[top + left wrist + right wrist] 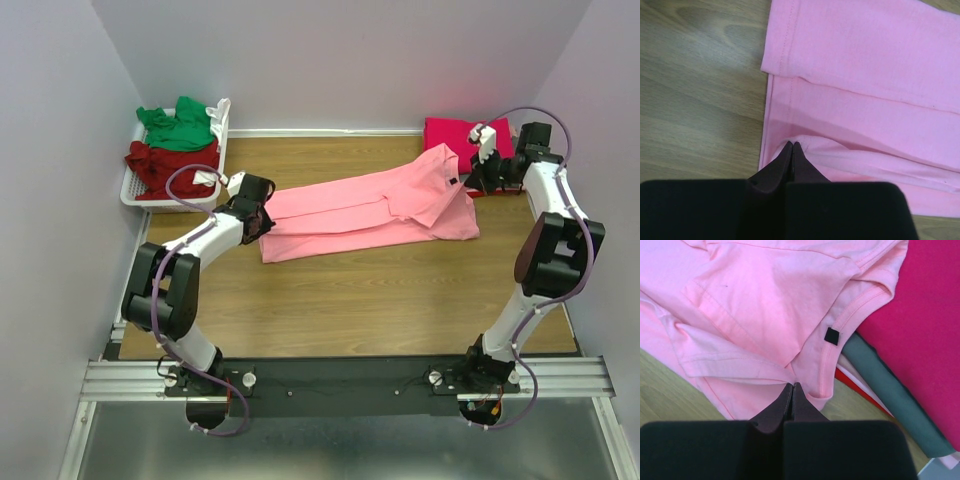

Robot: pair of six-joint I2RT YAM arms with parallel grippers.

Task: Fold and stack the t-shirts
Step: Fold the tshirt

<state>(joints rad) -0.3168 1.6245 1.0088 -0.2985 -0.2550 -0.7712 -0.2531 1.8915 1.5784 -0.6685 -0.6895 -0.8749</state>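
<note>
pink shirt (365, 212): folded lengthwise into 1 long band, slanting across surface (350, 300), dark label (831, 336) at neck | magenta shirt (450, 132): folded flat, far right, grey shirt (880, 380) beneath | green shirt (180, 125), dark red shirt (165, 165): crumpled in basket (128, 188), far left

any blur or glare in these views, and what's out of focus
Top external: even, soft light, sharp throughout, a reddish cast on the wall above the magenta t-shirt. Left wrist: pink t-shirt in focus, the left gripper dark and soft-edged. Right wrist: neck label crisp, the right gripper nearly black; no glare.
</note>
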